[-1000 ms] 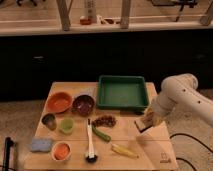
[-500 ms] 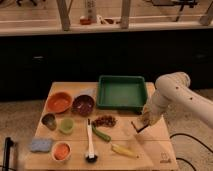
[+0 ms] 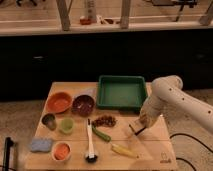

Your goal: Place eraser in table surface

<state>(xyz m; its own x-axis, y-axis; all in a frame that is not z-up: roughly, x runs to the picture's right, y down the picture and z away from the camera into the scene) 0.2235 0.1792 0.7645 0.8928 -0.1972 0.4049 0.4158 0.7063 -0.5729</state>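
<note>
Jaws pressed together on the eraser (image 3: pixel 136 129), pinching its upper right end, just right of the frame's middle and over the right part of the bench (image 3: pixel 155 147). They point down and to the left from the end of the white arm (image 3: pixel 172 95), which reaches in from the right edge of the frame. The eraser juts out from between them toward the lower left as a short dark bar, tilted, with its lower end close to the pale boards. Whether it touches the wood cannot be told.

Above and to the left of the eraser lies the green tray (image 3: pixel 121 92), near the bench's far edge. Below and left of the eraser lies a yellow corn cob (image 3: pixel 122 149), apart from it. Further left are a green vegetable (image 3: pixel 101 133) and a brown cluster (image 3: pixel 104 120), then a brush (image 3: pixel 90 145) lying lengthwise toward the near edge.

On the left half of the bench stand an orange bowl (image 3: pixel 59 102) and a dark red bowl (image 3: pixel 83 105) side by side. Below them are a metal cup (image 3: pixel 49 120) and a green cup (image 3: pixel 66 125). Nearest the lower left corner lie a blue-grey sponge (image 3: pixel 41 145) and a small orange dish (image 3: pixel 61 150).
</note>
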